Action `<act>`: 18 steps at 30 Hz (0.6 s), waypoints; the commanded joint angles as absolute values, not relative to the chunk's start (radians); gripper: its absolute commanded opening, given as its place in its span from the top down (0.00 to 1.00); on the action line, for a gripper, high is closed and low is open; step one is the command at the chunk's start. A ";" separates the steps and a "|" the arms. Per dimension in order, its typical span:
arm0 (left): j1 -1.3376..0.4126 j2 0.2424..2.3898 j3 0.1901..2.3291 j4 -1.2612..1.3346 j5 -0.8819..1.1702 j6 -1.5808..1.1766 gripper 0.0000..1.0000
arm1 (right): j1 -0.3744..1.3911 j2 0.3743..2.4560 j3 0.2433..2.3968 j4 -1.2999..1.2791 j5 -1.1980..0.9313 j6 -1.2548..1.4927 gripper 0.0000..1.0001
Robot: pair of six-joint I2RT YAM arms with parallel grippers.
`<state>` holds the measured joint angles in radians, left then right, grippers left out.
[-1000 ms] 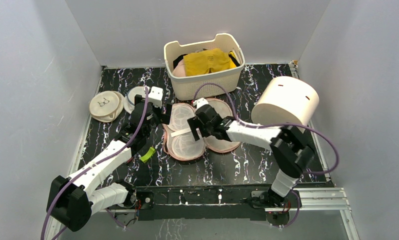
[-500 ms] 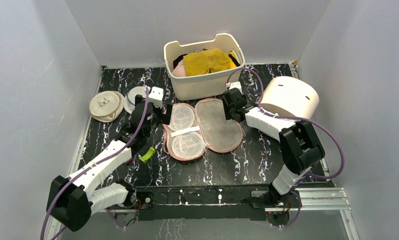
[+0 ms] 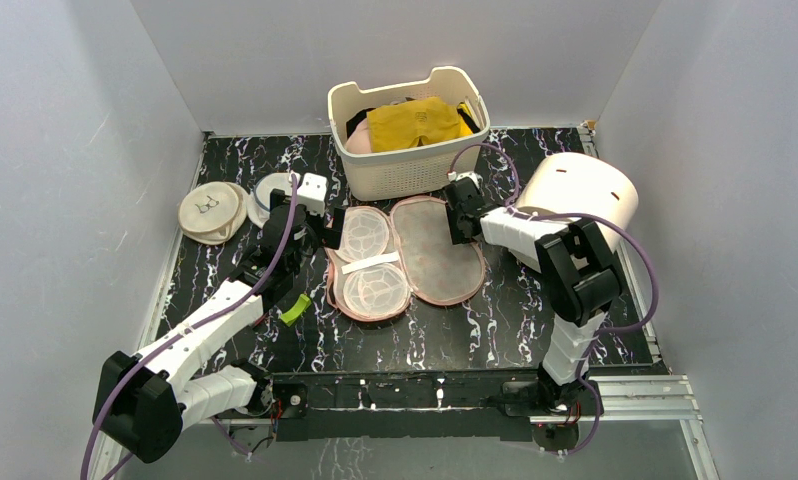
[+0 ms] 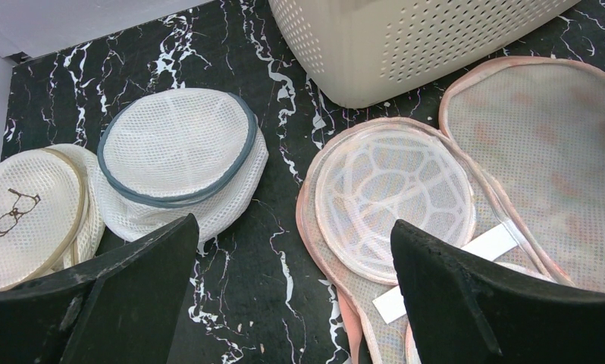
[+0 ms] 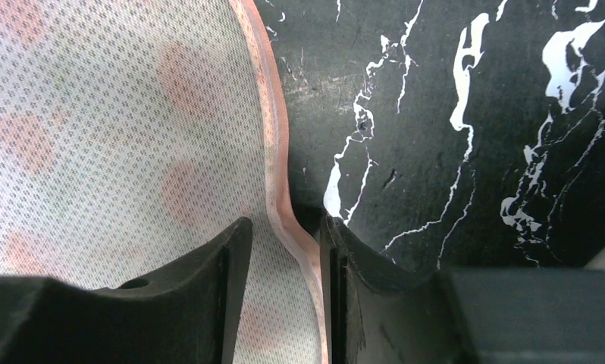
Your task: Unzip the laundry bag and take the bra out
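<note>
The bag [image 3: 437,250], peach with pink edging, lies unzipped and opened flat like a book in the middle of the black marbled tabletop [image 3: 475,330]. Its left half holds two round white ribbed cups and a white strap. Its right half shows only bare mesh lining. The mustard-yellow bra [image 3: 415,122] is not in the bag. It lies on top in the cream basket [image 3: 415,172], which stands just behind the bag at the far edge.

Both steps look done, the zip open and the bra out. At most, releasing the bag is left.

The right gripper [image 5: 284,235] is at the far right edge of the bag. The pink edging runs between its two fingers, which stand close on either side. Whether they clamp it tight cannot be told. The left gripper [image 4: 292,250] is spread wide and holds nothing. It hovers over bare tabletop beside the bag's left edge.

Two round white mesh discs [image 3: 211,210] lie at the far left, one overlapping the other. A large cream cylinder [image 3: 575,200] sits at the right, behind the right arm. Nothing blocks either gripper.
</note>
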<state>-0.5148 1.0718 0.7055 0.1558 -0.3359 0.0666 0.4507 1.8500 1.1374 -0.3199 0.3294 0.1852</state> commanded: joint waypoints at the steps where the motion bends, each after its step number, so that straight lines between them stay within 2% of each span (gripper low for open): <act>1: -0.520 1.048 0.743 0.164 -0.342 0.064 0.02 | 0.432 1.870 1.175 -0.258 0.319 0.187 0.65; 6: -0.521 1.050 0.743 0.163 -0.341 0.063 0.02 | 0.425 1.864 1.122 -0.197 0.249 0.190 0.72; 8: -0.523 1.049 0.742 0.164 -0.341 0.063 0.02 | 0.423 1.855 1.094 -0.168 0.220 0.193 0.78; 12: -0.523 1.053 0.744 0.163 -0.340 0.060 0.03 | 0.421 1.828 1.078 -0.152 0.204 0.176 1.00; 18: -0.524 1.054 0.743 0.163 -0.341 0.061 0.03 | 0.422 1.713 1.089 -0.174 0.212 0.154 1.00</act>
<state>-0.5194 1.0718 0.7055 0.1558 -0.3359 0.0666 0.4271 1.8309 1.0851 -0.1875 0.2287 0.1730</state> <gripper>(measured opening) 0.974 0.012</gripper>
